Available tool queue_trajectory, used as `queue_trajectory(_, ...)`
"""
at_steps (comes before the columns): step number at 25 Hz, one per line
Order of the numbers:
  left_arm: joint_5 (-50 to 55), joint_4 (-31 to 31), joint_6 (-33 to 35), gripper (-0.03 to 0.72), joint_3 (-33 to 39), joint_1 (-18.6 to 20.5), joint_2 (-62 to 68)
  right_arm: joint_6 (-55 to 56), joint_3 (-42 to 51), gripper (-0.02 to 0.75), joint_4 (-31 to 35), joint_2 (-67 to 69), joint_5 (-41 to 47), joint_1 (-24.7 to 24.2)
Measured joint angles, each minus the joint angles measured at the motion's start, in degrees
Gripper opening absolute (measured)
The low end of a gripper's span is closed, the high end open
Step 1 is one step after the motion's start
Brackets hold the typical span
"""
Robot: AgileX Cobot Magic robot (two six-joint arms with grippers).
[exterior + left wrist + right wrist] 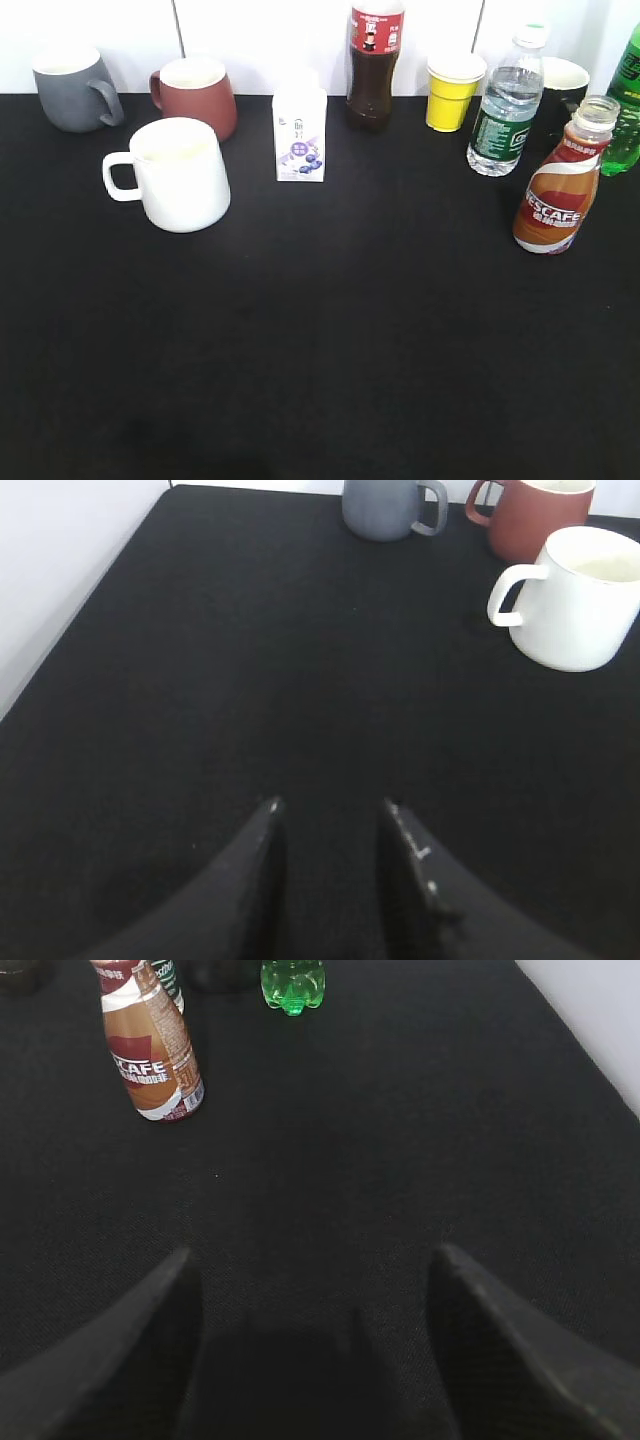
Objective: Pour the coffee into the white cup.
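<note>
Two claws hover empty over the black worktop (330,330): the left claw (330,825) narrowly parted, the right claw (312,1280) spread wide. Uncapped, the curvy brown Nescafe coffee bottle (560,185) stands far right, well apart from the large white ceramic mug (178,173) at left.

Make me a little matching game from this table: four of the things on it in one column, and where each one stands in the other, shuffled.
Things:
1. white cup
2. coffee bottle
3. grey mug
4. yellow paper cup

Places:
A. back left corner
B. right side, nearest the front
C. back row, right of the cola bottle
D. left, in front of the red-brown mug

Pairs: 1-D, 2-B, 3-A, 4-C
</note>
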Motion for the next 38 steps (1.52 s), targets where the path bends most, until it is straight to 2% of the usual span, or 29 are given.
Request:
queue_trajectory(12,0.0,0.0,0.0,0.243,0.0,0.0,0.1,0.0,0.0,0.529,0.0,0.0,0.0,0.0)
queue_trajectory(13,0.0,0.0,0.0,0.276,0.0,0.0,1.0,0.0,0.0,0.529,0.0,0.0,0.0,0.0)
queue_trajectory(15,-2.8,0.0,0.0,0.434,-1.3,0.0,5.0,0.0,0.0,0.529,0.0,0.0,0.0,0.0)
queue_trajectory(16,-5.9,0.0,0.0,0.497,-2.7,0.0,8.1,0.0,0.0,0.529,0.0,0.0,0.0,0.0)
queue_trajectory(17,-9.9,0.0,0.0,0.529,-4.0,0.0,11.9,0.0,0.0,0.529,0.0,0.0,0.0,0.0)
queue_trajectory(20,-28.4,-5.1,7.8,0.544,-6.6,-0.1,26.3,0.0,0.0,0.529,0.0,0.0,0.0,0.0)
queue_trajectory(22,-41.9,-7.6,9.2,0.545,-6.6,-0.8,35.8,0.0,0.0,0.529,0.0,0.0,0.0,0.0)
queue_trajectory(23,-46.8,-7.6,9.2,0.545,-6.6,-2.5,40.8,0.0,0.0,0.529,0.0,0.0,0.0,0.0)
queue_trajectory(25,-56.0,-7.7,9.2,0.545,-6.6,-9.1,51.6,0.0,0.0,0.529,0.0,0.0,0.0,0.0)
queue_trajectory(27,-67.2,-10.6,9.4,0.545,-6.0,-15.7,60.2,0.0,0.0,0.529,0.0,0.0,0.0,0.0)
queue_trajectory(30,-80.2,-13.1,9.4,0.545,-2.5,-20.5,72.6,0.0,0.0,0.529,0.0,0.0,0.0,0.0)
queue_trajectory(34,-99.5,-15.7,9.4,0.545,4.0,-21.7,86.8,0.0,0.0,0.529,0.0,0.0,0.0,0.0)
queue_trajectory(38,-112.3,-15.8,9.4,0.545,4.4,-21.7,96.4,0.0,0.0,0.529,0.0,0.0,0.0,0.0)
